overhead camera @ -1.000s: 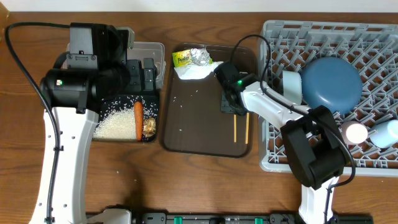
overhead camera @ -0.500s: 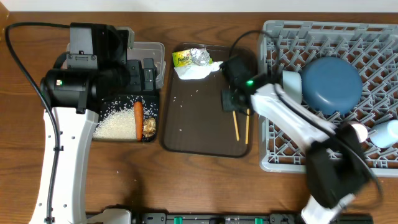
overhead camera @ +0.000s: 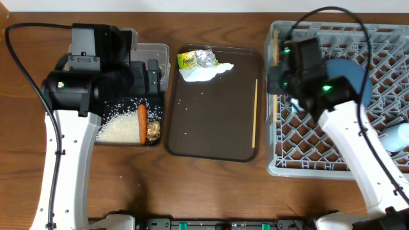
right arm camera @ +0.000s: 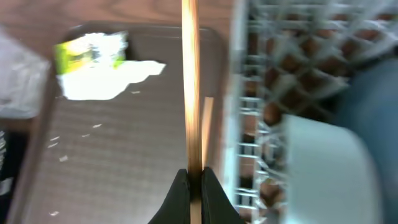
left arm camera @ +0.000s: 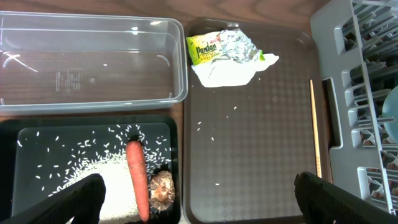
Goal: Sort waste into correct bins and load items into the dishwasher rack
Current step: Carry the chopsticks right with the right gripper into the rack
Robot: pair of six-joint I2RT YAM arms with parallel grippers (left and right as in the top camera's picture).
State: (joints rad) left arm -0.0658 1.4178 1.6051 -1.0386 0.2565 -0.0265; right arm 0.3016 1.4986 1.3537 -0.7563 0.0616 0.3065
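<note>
Right tool (right arm camera: 194,182): pressed together on a thin wooden chopstick (right arm camera: 191,81), over the left edge of the rack (overhead camera: 300,163).
Left tool (left arm camera: 199,190): spread wide, holding nothing.
Rack: grey plastic lattice of pegs, with a round dark-blue plate (overhead camera: 358,89) inside.
Black tray (left arm camera: 62,123): shallow, rectangular, holding loose white rice (left arm camera: 93,171), a smooth orange carrot (left arm camera: 137,177) and a brown lump (left arm camera: 163,190).
Clear tub (left arm camera: 93,62): transparent, just behind the black tray.
Brown tray (overhead camera: 211,128): a second chopstick (overhead camera: 255,112) along its right side; at the far end, crumpled foil (left arm camera: 239,45), a yellow-green wrapper (left arm camera: 204,47) and a white napkin (left arm camera: 227,71).

Two arms, white and black.
Left arm (overhead camera: 61,153) and right arm (overhead camera: 358,144): white links, black joints with green lights, black cables; right gripper (right arm camera: 194,173) has black fingers (right arm camera: 180,198).
</note>
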